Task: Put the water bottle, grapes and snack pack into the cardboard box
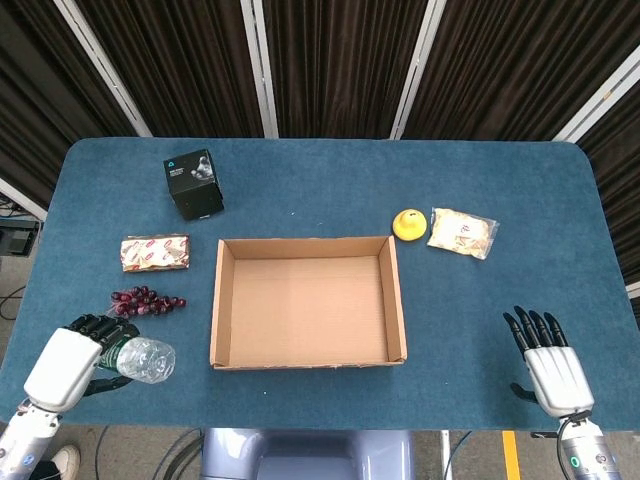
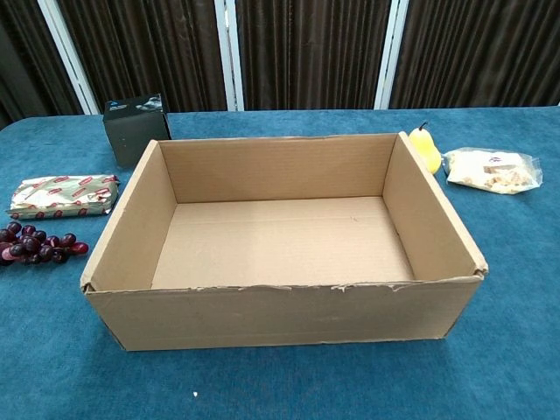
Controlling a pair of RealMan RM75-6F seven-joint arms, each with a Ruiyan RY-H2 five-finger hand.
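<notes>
My left hand (image 1: pixel 68 364) grips the clear water bottle (image 1: pixel 143 359) near the table's front left corner, lifted off the cloth; neither shows in the chest view. The dark red grapes (image 1: pixel 146 300) (image 2: pixel 35 244) lie just beyond it, left of the open cardboard box (image 1: pixel 306 301) (image 2: pixel 280 234), which holds nothing. A snack pack with red print (image 1: pixel 155 252) (image 2: pixel 61 194) lies behind the grapes. My right hand (image 1: pixel 549 362) hovers at the front right, fingers apart, holding nothing.
A black cube box (image 1: pixel 193 183) (image 2: pixel 135 127) stands at the back left. A yellow pear (image 1: pixel 408 224) (image 2: pixel 425 147) and a clear bag of pale snacks (image 1: pixel 461 232) (image 2: pixel 491 169) lie right of the cardboard box.
</notes>
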